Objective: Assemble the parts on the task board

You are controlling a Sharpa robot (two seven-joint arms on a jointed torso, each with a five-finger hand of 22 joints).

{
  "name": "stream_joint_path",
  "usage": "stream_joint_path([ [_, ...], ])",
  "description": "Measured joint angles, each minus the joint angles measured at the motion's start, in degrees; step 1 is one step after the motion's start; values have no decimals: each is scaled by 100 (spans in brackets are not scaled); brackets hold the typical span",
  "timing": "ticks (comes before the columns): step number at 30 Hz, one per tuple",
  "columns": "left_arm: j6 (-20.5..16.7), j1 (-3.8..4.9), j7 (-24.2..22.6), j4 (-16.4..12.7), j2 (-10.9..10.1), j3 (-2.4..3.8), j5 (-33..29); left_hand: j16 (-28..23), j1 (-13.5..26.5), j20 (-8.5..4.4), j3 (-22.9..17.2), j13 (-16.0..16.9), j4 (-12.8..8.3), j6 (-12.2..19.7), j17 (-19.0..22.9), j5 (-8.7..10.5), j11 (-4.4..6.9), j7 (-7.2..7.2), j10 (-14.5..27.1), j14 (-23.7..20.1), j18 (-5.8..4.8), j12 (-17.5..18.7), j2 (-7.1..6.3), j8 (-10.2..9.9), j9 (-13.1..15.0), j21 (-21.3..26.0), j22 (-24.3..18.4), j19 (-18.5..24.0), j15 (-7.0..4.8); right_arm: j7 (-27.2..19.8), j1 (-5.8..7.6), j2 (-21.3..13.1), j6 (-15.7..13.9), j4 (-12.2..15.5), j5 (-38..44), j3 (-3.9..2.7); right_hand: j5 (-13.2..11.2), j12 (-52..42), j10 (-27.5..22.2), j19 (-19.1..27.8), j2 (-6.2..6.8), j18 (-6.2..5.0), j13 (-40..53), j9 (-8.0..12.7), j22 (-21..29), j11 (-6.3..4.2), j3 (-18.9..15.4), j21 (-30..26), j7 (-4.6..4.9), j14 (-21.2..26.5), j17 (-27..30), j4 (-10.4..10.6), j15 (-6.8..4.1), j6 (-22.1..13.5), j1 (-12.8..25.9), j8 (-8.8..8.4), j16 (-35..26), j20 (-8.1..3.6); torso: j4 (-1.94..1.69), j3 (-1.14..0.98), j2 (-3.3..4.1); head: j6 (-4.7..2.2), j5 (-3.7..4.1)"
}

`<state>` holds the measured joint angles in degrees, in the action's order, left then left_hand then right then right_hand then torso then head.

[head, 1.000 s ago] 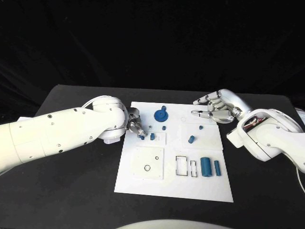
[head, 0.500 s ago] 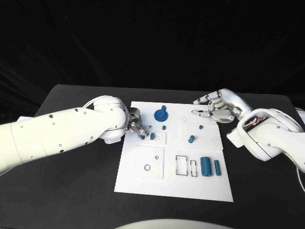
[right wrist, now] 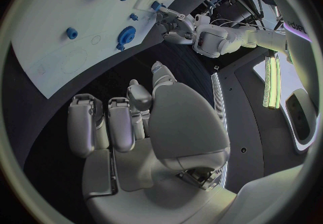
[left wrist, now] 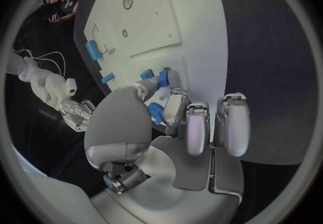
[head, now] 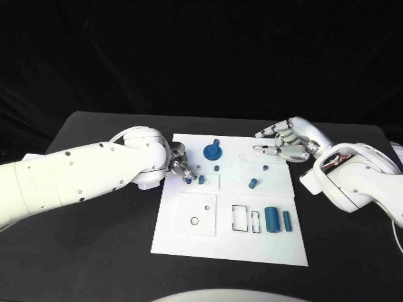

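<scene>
The white task board (head: 188,242) lies in the middle of the black table. My left hand (head: 178,166) is at its left edge, and its thumb and a finger pinch a small blue peg (head: 188,180) (left wrist: 163,77) on a small square plate. A second peg (head: 201,179) stands right beside it. My right hand (head: 288,142) hovers over the board's far right corner with its fingers nearly closed and nothing in them. A blue gear with a knob (head: 211,150) (right wrist: 125,35) sits at the board's far middle.
Two blue cylinders (head: 271,219) (head: 287,220) lie near the board's right edge beside two rectangular slots (head: 240,218). Small blue pieces (head: 252,184) (head: 265,168) (head: 217,168) dot the middle. A square plate with a ring hole (head: 194,221) sits at the near left.
The left hand's fingertips have shifted very slightly at the pegs. The right hand has not moved.
</scene>
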<state>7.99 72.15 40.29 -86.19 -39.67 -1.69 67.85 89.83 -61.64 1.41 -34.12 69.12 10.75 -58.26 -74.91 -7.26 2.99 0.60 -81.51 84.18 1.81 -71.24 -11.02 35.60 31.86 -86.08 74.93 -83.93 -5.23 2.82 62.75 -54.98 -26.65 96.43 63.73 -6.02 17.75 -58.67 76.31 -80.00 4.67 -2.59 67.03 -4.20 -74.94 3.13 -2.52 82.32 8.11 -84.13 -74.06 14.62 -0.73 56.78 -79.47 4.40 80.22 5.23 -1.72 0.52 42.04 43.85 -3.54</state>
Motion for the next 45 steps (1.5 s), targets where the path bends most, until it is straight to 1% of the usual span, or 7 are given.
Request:
stream_joint_path([
  [7,25,0,-10,6,-5,2,30,0,0,0,40,42,-40,-20,0,0,39,-20,-39,-21,0,-23,0,0,-9,0,0,0,-21,0,0,-4,0,4,0,0,0,0,0,0,0,0,0,0,0,0,0,0,0,0,0,0,0,0,0,0,0,0,-1,1,0,7,-2],
  [30,78,-2,-46,-32,-75,6,154,0,-41,0,23,91,-56,-40,1,-22,19,-40,-60,-21,0,-84,41,-1,-21,-23,-1,0,-20,0,0,-9,1,9,-1,0,0,0,0,0,0,0,1,0,2,0,-24,0,0,0,0,24,0,0,0,0,0,0,-2,2,-1,19,-31],
  [32,85,-2,-46,-33,-75,6,162,0,-41,-21,24,106,-55,-53,1,-22,31,-28,-72,-21,0,-84,41,-1,-27,-45,-1,-21,-20,0,0,-9,1,10,-1,0,0,0,0,0,0,0,1,0,2,0,-24,0,0,0,0,24,0,0,0,0,0,0,-2,2,-1,20,-34],
  [36,109,-2,-46,-33,-69,4,172,0,19,-21,104,119,25,-66,1,-22,39,-26,-80,-21,0,-84,74,-1,-51,-45,-1,-21,-20,0,0,-12,1,12,-1,0,0,0,0,0,0,0,1,0,2,0,-24,0,0,0,0,24,0,0,0,0,0,0,-1,2,-1,24,-35],
  [39,130,-3,-41,-29,-63,3,179,0,63,-21,131,120,52,-82,-1,-22,39,-42,-80,-21,0,-84,42,1,-53,-45,-1,-21,-20,0,0,-16,1,14,-1,0,0,0,0,0,0,0,1,0,2,0,-24,0,0,0,0,24,0,0,0,0,0,0,-1,1,-1,24,-29],
  [42,146,-3,-38,-28,-57,4,184,0,123,-21,184,128,105,-103,-4,-22,39,-21,-80,-21,0,-84,76,7,-65,-45,-2,-21,-20,0,0,-18,1,16,-1,0,0,0,0,0,0,0,1,0,2,0,-24,0,0,0,4,24,0,0,0,0,0,0,-1,0,-1,25,-27],
  [45,167,-2,-36,-27,-53,4,187,0,156,-21,223,137,144,-103,-3,-22,19,-21,-100,-21,-1,-109,61,7,-75,-45,-2,-21,-20,0,0,-22,2,19,-1,0,0,0,0,0,0,0,1,0,3,0,-24,0,0,0,5,24,0,0,0,0,0,0,-1,0,-1,25,-26],
])
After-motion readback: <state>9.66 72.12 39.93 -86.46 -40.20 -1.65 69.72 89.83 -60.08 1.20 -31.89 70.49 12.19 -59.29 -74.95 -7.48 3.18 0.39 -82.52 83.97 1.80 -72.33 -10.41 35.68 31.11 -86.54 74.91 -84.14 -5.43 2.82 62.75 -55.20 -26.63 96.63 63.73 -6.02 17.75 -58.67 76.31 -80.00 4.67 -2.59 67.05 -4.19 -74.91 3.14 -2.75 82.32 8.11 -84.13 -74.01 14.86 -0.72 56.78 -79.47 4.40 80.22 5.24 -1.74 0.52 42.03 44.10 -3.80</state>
